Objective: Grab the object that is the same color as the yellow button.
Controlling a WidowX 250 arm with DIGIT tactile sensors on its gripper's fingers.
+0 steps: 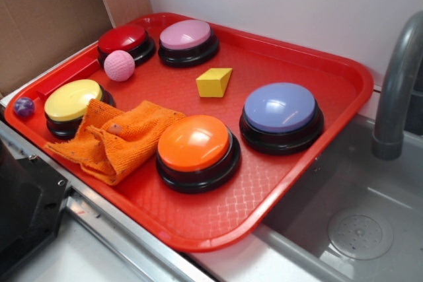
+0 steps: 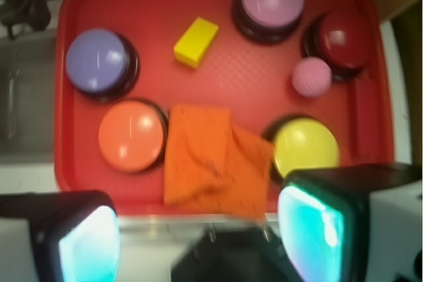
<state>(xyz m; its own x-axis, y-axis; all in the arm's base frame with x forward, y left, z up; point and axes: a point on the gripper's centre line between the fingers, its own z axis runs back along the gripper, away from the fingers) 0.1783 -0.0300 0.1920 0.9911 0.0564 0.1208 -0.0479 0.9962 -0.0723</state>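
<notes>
tray (image 1: 344, 90): red plastic, fine waffle texture
buttons (image 1: 279, 107): glossy smooth domes
block (image 1: 213, 82): matt yellow
cloth (image 1: 122, 138): coarse orange weave
ball (image 1: 119, 65): dimpled pink

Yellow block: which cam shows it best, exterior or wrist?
Exterior. The yellow block is sharp there, its wedge shape and flat faces readable, lying clear on the red tray between the pink and purple buttons. The wrist view shows it from above, unobstructed but blurred, so it reads as a plain rectangle.

Red tray (image 1: 344, 80) bearing orange (image 1: 194, 142), blue (image 1: 279, 107), pink (image 1: 186, 34), dark-red buttons (image 1: 123, 38), pink ball (image 1: 119, 65), orange cloth (image 1: 119, 138); grey faucet (image 1: 396, 90) beside.
</notes>
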